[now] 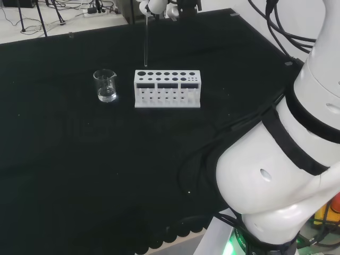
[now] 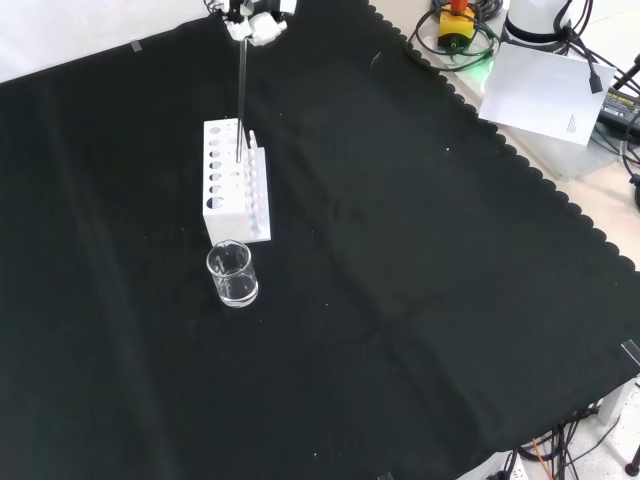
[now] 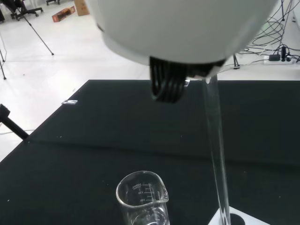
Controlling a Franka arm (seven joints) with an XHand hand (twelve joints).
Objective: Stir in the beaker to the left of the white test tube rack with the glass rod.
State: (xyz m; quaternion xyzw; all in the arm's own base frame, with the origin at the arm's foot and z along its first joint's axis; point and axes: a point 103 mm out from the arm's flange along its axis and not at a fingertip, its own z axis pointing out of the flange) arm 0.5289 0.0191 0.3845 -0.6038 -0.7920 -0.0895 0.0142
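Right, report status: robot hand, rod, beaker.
Robot hand shut on glass rod, upright, tip at the rack. Beaker beside the rack, untouched. Nothing between them.

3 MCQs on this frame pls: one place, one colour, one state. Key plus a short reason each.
1. In the head view, the beaker stands
A. left of the rack
B. right of the rack
C. on top of the rack

2. The test tube rack is
A. red
B. white
C. blue

3. The glass rod is
A. lying flat on the cloth
B. upright, hanging from the hand, lower end at the rack
C. tip down in the beaker

Key:
1 A: the beaker sits on the cloth left of the rack.
2 B: its body is plainly white against the black cloth.
3 B: the glass rod runs straight down from the hand to the rack's far end in the front view, apart from the beaker.
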